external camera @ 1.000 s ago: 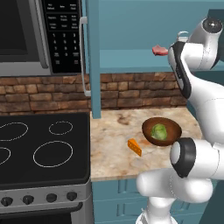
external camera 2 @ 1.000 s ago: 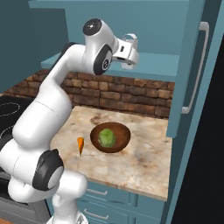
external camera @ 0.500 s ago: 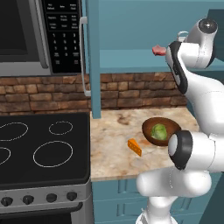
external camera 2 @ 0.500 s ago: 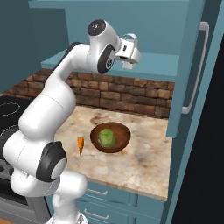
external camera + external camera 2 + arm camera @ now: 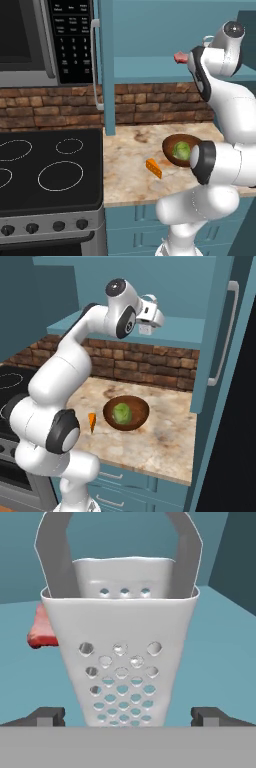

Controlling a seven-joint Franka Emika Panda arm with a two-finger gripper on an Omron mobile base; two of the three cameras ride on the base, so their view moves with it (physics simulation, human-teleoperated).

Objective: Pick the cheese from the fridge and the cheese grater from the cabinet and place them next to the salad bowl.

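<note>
Cabinet (image 5: 190, 331) stands open; on its shelf sits the cheese grater (image 5: 122, 647), with a reddish meat lump (image 5: 42, 629) just behind it to the left, partly hidden. Gripper (image 5: 127, 714) is spread wide, one fingertip (image 5: 47, 716) on each side of the grater's narrow end, not touching it. Grater's loop handle is cut off at the frame's top. On the counter (image 5: 165, 441) the salad bowl (image 5: 126, 413) holds lettuce (image 5: 121, 413); cheese (image 5: 92, 421) lies just beside the bowl, left of it. Arm blocks part of the bowl in the left base view.
</note>
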